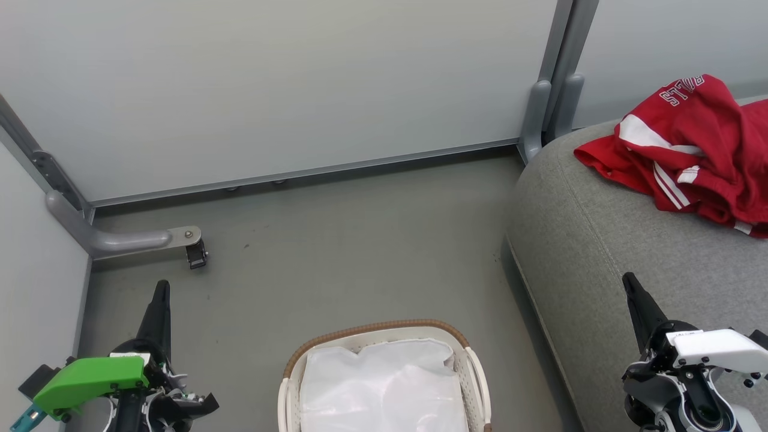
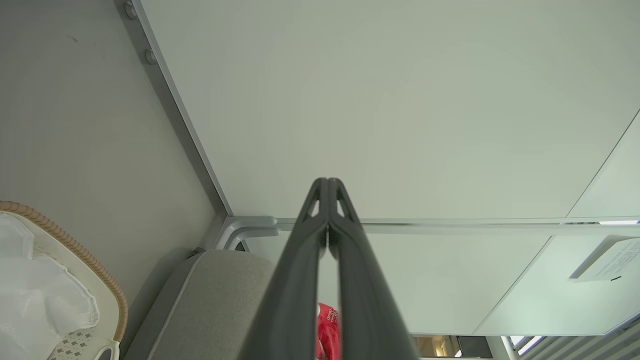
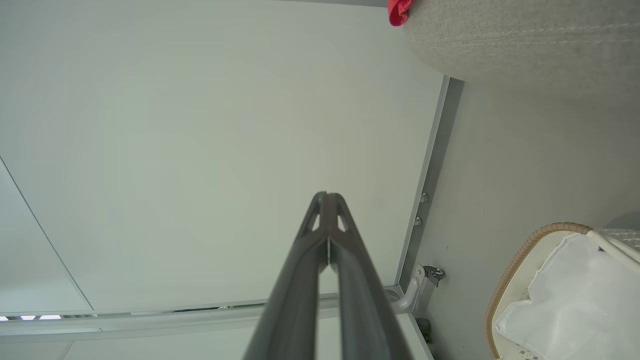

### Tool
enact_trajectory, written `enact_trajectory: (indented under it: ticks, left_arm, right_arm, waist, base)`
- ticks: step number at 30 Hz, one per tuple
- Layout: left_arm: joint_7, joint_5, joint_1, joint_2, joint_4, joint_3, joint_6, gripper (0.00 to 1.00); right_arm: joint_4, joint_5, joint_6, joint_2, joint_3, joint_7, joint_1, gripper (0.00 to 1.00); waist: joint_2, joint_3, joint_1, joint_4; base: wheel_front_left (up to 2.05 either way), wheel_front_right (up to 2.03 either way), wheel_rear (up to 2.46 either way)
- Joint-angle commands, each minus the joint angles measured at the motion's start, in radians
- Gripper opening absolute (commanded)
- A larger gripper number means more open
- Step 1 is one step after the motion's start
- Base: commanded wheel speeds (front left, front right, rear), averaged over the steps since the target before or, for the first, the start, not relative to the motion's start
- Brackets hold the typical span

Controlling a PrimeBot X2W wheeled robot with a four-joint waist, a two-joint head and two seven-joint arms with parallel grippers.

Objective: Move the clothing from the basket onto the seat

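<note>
The red clothing (image 1: 690,150) with white stripes and lettering lies bunched on the grey seat (image 1: 600,240) at the right; a sliver of the clothing (image 2: 327,330) shows between the left fingers, and a red corner (image 3: 399,11) at the seat's edge (image 3: 525,40). The white basket (image 1: 384,339) with a brown woven rim stands on the floor at bottom centre, with just its white liner (image 1: 384,384) inside. My left gripper (image 1: 162,288) is shut and empty, left of the basket. My right gripper (image 1: 629,281) is shut and empty over the seat's front. Both grippers (image 2: 327,184) (image 3: 327,197) point at the wall.
Pale partition walls (image 1: 288,84) close the back and left. A grey panel foot with a caster (image 1: 195,252) juts onto the grey floor (image 1: 360,240) at the left. Another grey post (image 1: 549,108) stands at the seat's far corner.
</note>
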Motion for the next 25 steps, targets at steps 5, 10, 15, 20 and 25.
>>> enact_trajectory:
  ticks: [5, 10, 15, 20, 25]
  left_arm:
    - [0.004, -0.015, -0.014, 0.005, -0.003, 0.004, -0.007, 0.0]
    - [0.004, -0.015, -0.014, 0.005, -0.003, 0.004, -0.007, 0.0]
    - [0.004, -0.015, -0.014, 0.005, -0.003, 0.004, -0.007, 0.0]
    - [0.004, -0.015, -0.014, 0.005, -0.004, 0.004, -0.007, 0.0]
    - [0.004, -0.015, -0.014, 0.005, -0.004, 0.004, -0.007, 0.0]
  right_arm:
    - [-0.004, 0.016, 0.0, -0.003, -0.006, 0.006, -0.009, 0.0]
    - [-0.004, 0.014, 0.0, -0.002, -0.007, 0.008, -0.009, 0.0]
    - [-0.004, 0.013, 0.0, -0.001, -0.008, 0.009, -0.009, 0.0]
    - [-0.004, 0.012, 0.0, -0.001, -0.008, 0.01, -0.009, 0.0]
    - [-0.004, 0.011, 0.0, 0.0, -0.009, 0.011, -0.009, 0.0]
  waist:
    - [0.0, 0.0, 0.0, 0.0]
    - [0.0, 0.0, 0.0, 0.0]
    - [0.0, 0.0, 0.0, 0.0]
    - [0.0, 0.0, 0.0, 0.0]
    - [0.0, 0.0, 0.0, 0.0]
  base:
    - [0.0, 0.0, 0.0]
    - [0.0, 0.0, 0.0]
    - [0.0, 0.0, 0.0]
    - [0.0, 0.0, 0.0]
    - [0.0, 0.0, 0.0]
